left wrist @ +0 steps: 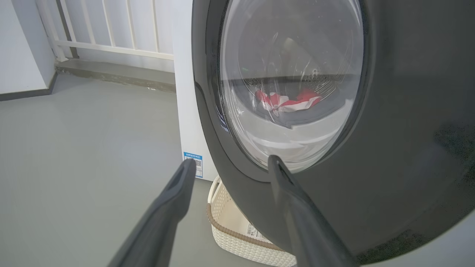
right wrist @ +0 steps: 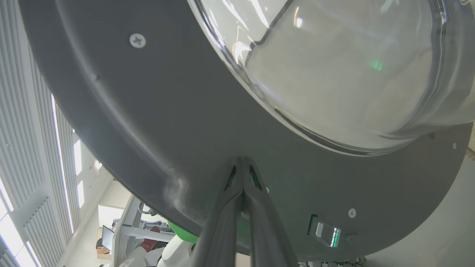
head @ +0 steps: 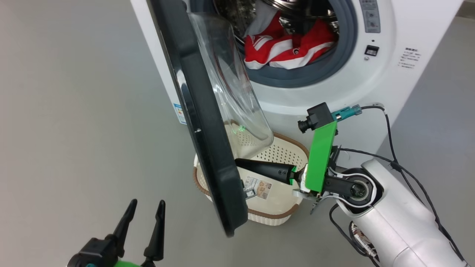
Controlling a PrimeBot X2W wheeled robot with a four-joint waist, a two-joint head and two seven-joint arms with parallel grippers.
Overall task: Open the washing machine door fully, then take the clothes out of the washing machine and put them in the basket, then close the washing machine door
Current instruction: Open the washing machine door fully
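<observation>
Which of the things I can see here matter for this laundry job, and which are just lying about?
Part of the job:
washing machine
washing machine door
clothes, in the drum
basket
right tool, shut, at the door's inner side
left tool, open, holding nothing

Just there:
white railing
dark screen, far off

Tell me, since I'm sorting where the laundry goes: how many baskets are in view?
1. The basket stands on the floor in front of the washing machine, partly behind the open door; the door could hide another.
</observation>
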